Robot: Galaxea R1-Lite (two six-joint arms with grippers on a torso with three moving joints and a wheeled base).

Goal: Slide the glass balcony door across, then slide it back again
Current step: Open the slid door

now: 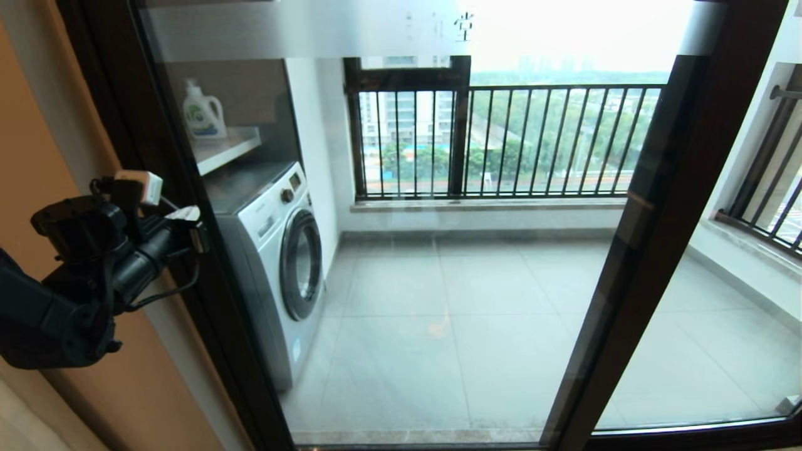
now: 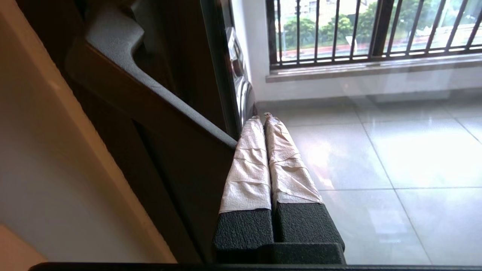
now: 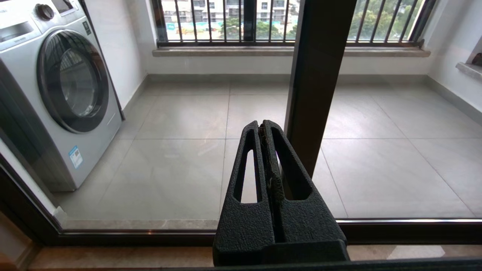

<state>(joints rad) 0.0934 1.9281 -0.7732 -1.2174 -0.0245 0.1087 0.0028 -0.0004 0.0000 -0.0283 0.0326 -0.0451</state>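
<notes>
Left gripper, taped fingers pressed together and empty, sits beside glass balcony door frame at 9 o'clock. Push sideways steadily along track. Right gripper likewise closed, idle.

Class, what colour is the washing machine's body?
Silver-grey washing machine, clearest in the right wrist view.

Dark brown door frame, silver-grey washing machine (grey drum ring), pale grey floor tiles, orange-tan wall.
</notes>
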